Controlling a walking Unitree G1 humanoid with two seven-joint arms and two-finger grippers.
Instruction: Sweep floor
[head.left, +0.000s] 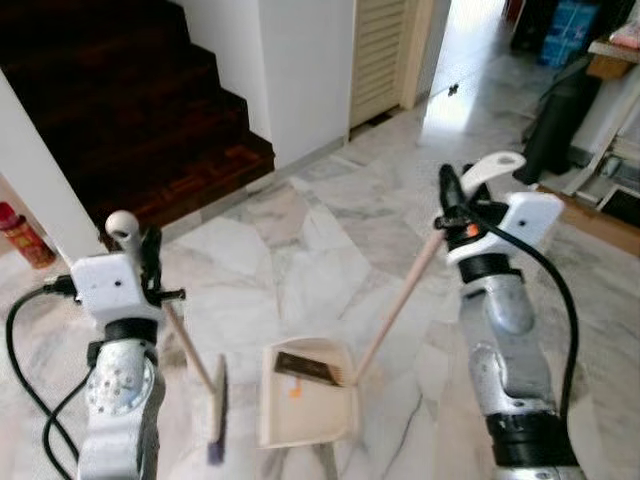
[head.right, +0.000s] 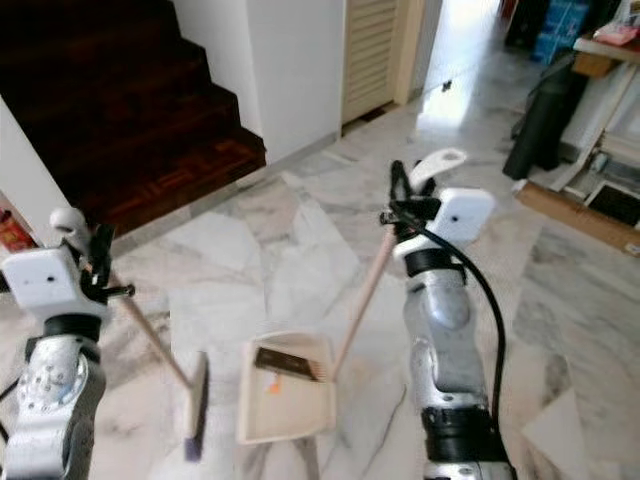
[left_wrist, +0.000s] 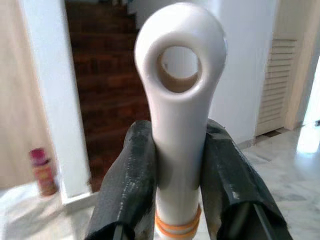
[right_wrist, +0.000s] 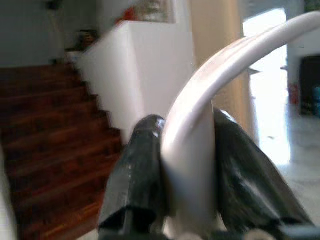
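Observation:
My left gripper (head.left: 150, 262) is shut on the white top of a broom handle (left_wrist: 179, 100). The broom's wooden stick slants down to its brush head (head.left: 216, 410), which is held up off the marble floor. My right gripper (head.left: 452, 205) is shut on the white curved handle (right_wrist: 200, 130) of a cream dustpan (head.left: 305, 392). The pan is held up above the floor just right of the brush head, with a dark flat scrap (head.left: 308, 368) and a small orange bit (head.left: 295, 392) inside it.
A dark wooden staircase (head.left: 130, 110) rises at the back left beside a white wall. A red can (head.left: 22, 235) stands at the far left. A louvred door (head.left: 380, 55) and a bright doorway are behind. Black bags and shelves (head.left: 575, 120) crowd the right.

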